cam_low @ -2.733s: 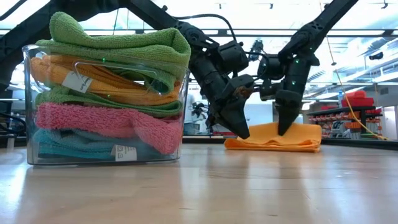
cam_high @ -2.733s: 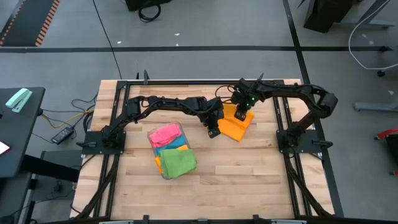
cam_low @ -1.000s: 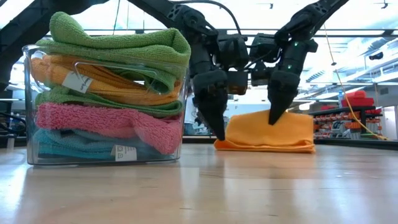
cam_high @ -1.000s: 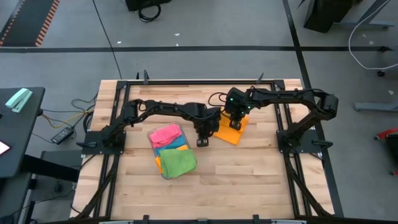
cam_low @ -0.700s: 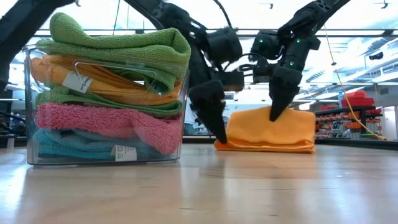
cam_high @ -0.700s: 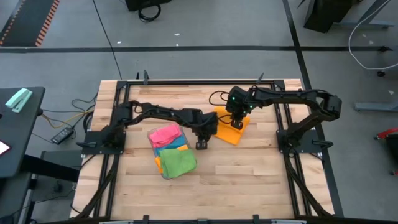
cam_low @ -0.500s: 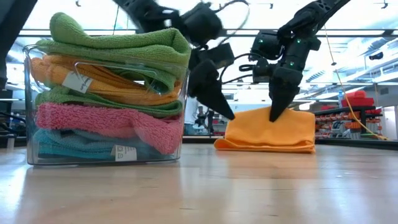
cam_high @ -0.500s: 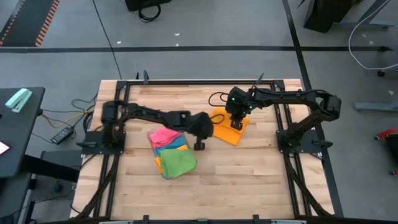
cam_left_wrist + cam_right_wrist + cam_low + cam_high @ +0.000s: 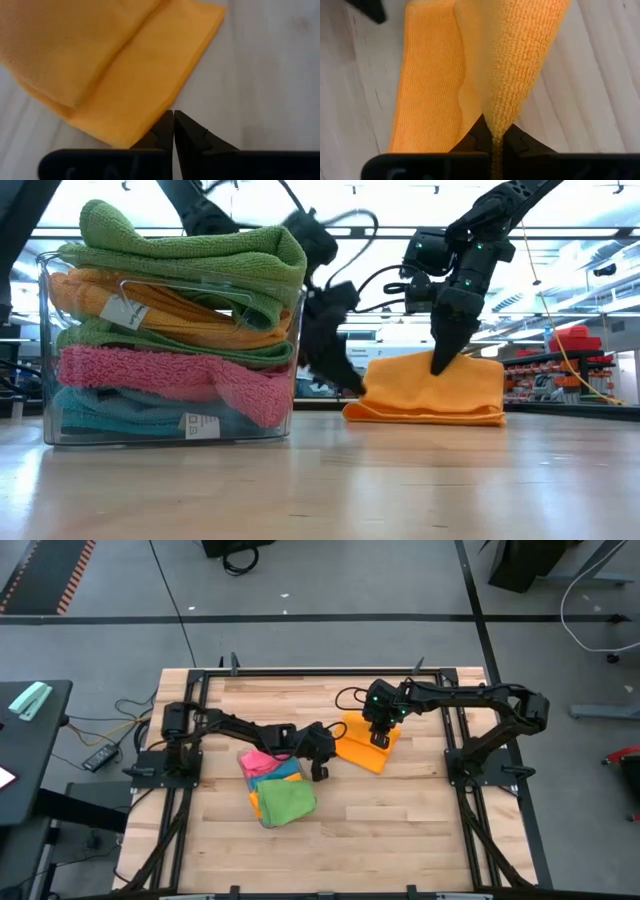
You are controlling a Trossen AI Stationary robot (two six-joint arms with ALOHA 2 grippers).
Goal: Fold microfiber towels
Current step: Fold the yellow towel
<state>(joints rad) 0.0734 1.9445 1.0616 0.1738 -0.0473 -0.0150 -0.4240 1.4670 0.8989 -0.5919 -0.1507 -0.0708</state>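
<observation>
Pinching a raised fold of the orange towel (image 9: 366,741) on the worktop (image 9: 400,820), the right end effector (image 9: 379,739) is clenched; left end effector (image 9: 322,772) clenched empty. Soft, light cloth: grip edges.

Left claw (image 9: 322,772) closed, low over table; right claw (image 9: 379,739) clamped, raised.

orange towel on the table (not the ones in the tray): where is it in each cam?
High view: orange towel right of centre, between the two arms.
Low view: orange towel right of centre on the table, right tool pinching its upper fold.
Left wrist view: orange towel fills the upper left.
Right wrist view: orange towel fills the centre, a fold clamped in the tool.
Shared landmark: the right tool's grip on the towel.
</observation>
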